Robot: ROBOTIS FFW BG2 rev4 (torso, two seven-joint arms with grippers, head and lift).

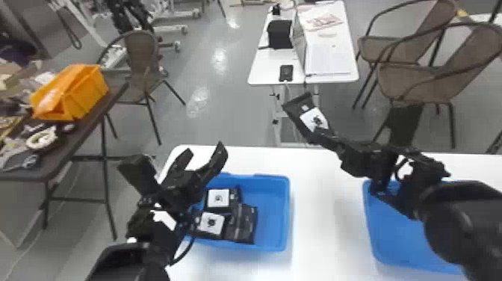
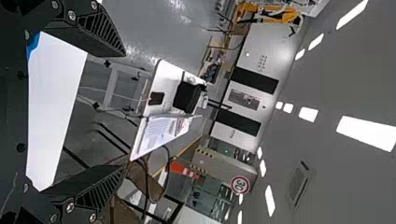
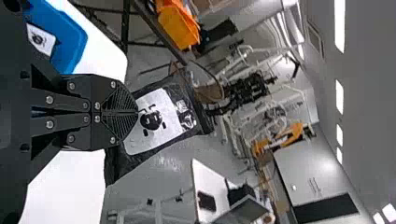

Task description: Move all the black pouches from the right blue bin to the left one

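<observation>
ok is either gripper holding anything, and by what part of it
The right gripper holds a black pouch by its near end; the left gripper holds nothing.

A blue rectangular plastic bin [image 1: 272, 224], with flat black plastic pouches [image 1: 244, 224] in its left part, lies left of another blue rectangular plastic bin [image 1: 396, 239] on a white flat-topped table [image 1: 325, 224].

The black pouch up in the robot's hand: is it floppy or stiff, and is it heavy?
Probably not very floppy: the pouch sticks out fairly straight from the right gripper. It looks quite flat, so I'd guess it's light. Its dark wrapping looks shiny and creased, so it might be a bit slippery if pinched loosely.
</observation>
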